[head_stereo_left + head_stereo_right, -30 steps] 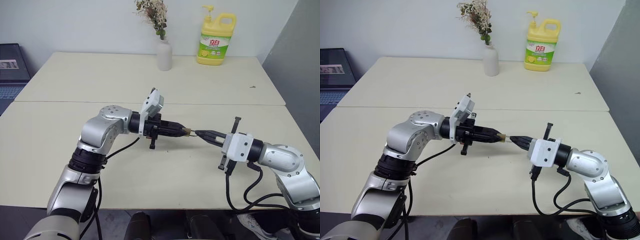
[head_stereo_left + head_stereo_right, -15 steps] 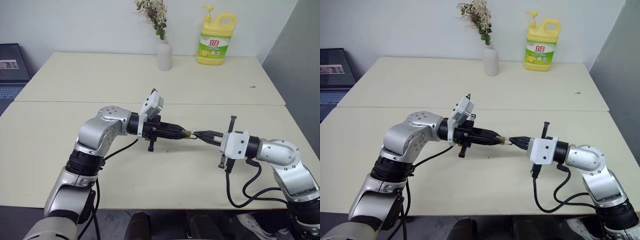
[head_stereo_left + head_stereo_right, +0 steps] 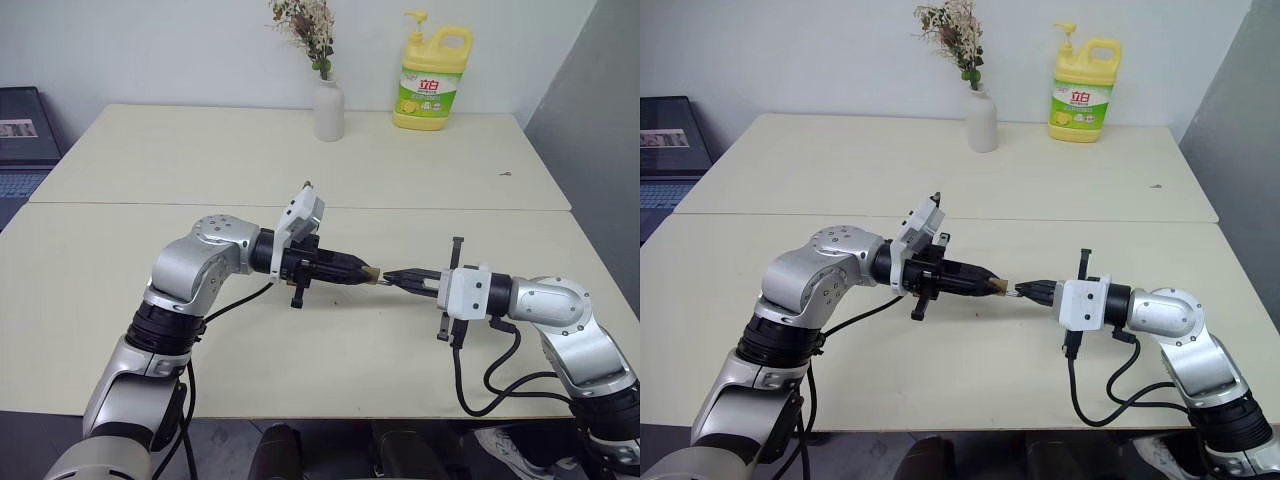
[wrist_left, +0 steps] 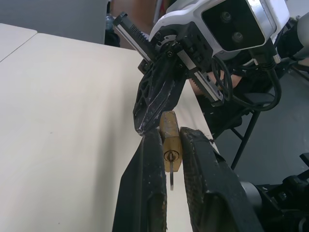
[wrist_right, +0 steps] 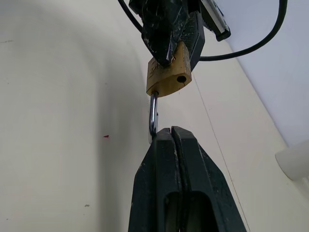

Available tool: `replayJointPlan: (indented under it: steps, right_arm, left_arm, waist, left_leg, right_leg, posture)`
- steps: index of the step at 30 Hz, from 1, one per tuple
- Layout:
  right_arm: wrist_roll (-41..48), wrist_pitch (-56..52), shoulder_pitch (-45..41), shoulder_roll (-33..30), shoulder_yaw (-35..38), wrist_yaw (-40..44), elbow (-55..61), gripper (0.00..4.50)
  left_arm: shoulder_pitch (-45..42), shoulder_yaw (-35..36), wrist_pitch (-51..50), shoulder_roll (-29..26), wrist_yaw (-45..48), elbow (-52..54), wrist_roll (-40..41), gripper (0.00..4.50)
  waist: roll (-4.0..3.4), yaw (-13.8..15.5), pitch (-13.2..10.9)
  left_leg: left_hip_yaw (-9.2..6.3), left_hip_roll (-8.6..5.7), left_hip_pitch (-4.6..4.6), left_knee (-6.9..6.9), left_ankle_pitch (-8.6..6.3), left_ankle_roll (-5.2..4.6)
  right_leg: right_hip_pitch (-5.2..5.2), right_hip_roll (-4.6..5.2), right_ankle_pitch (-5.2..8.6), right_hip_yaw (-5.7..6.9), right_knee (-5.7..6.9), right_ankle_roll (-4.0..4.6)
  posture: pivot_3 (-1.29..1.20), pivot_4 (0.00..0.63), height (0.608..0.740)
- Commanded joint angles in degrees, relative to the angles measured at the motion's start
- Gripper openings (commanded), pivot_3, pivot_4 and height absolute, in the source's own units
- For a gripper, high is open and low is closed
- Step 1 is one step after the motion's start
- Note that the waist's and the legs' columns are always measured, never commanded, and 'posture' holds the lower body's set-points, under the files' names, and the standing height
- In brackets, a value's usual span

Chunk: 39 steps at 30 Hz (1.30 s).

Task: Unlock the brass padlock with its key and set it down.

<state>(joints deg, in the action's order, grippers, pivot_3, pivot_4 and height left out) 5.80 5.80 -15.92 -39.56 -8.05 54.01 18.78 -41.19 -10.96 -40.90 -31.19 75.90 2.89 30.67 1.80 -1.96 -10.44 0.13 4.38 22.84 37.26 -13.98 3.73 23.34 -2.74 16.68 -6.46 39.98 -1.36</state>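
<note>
Your left gripper (image 4: 169, 145) pinches the brass padlock (image 4: 170, 145) by its body, in the air over the near table (image 3: 330, 360), between the two arms, its long axis running left to right. The shackle (image 5: 153, 115) points right, and your right gripper (image 5: 170, 133), fingers pressed together, has its tips touching that loop. The key (image 4: 171, 180) sits in the keyhole on the padlock's left end, so neither gripper holds it, and no containers are involved.

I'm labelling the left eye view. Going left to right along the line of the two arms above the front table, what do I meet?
Left gripper → brass padlock, clamped in its jaws → right gripper, jaws shut and touching the padlock's shackle.
</note>
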Motion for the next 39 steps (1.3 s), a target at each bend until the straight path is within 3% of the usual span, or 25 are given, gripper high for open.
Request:
replayJointPlan:
  steps: [1, 21, 29, 32, 39]
  right_arm:
    - [1.36, 0.71, -0.3, -0.33, 0.53, 0.77, 1.11, 0.0]
    - [2.44, -1.52, 1.28, -0.81, 0.72, 1.53, 2.83, 0.0]
    - [5.5, -9.65, 6.86, -7.96, 5.42, 3.45, 6.52, 0.0]
    - [11.79, -19.11, 9.59, -10.73, 10.11, 3.24, 12.76, 0.58]
    - [17.13, -29.84, 11.2, -11.98, 10.24, 0.92, 21.79, 3.14]
  left_arm:
    - [-0.24, 0.72, 0.24, -0.39, 0.29, 2.26, 1.35, 0.16]
    - [-0.64, 0.99, 0.36, -0.04, -0.36, 1.31, 1.82, 0.16]
    - [0.87, 2.74, -3.52, 1.27, -4.11, 1.43, 4.05, 0.16]
    - [3.55, 2.4, -6.55, 1.38, -6.44, 2.01, 4.68, 0.16]
    - [8.42, -1.3, -7.21, 1.63, -9.11, 1.25, 1.78, 0.16]
  waist:
    - [0.0, 0.0, 0.0]
    - [0.0, 0.0, 0.0]
    - [0.0, 0.12, 0.0]
    - [-0.01, -0.04, 0.01]
    - [-0.01, -0.06, 0.01]
  left_leg:
    - [0.0, 0.0, 0.0, 0.0, 0.0, 0.0]
    - [0.0, 0.0, 0.0, 0.0, 0.0, 0.0]
    - [0.0, 0.0, 0.02, 0.0, 0.0, 0.0]
    - [-0.01, 0.0, 0.0, 0.0, 0.0, 0.0]
    - [-0.05, 0.03, -0.02, 0.0, 0.0, 0.0]
  right_leg:
    - [0.0, 0.0, 0.0, 0.0, 0.0, 0.0]
    - [0.0, 0.0, 0.0, 0.0, 0.0, 0.0]
    - [0.0, 0.0, 0.0, 0.0, -0.02, -0.01]
    - [0.0, 0.01, 0.01, -0.01, 0.0, -0.02]
    - [-0.02, -0.02, 0.14, 0.01, 0.01, -0.24]
  posture:
    - [0.0, 0.15, 0.74]
    - [0.0, 0.15, 0.74]
    - [0.0, 0.15, 0.74]
    - [0.0, 0.15, 0.74]
    - [0.0, 0.15, 0.74]
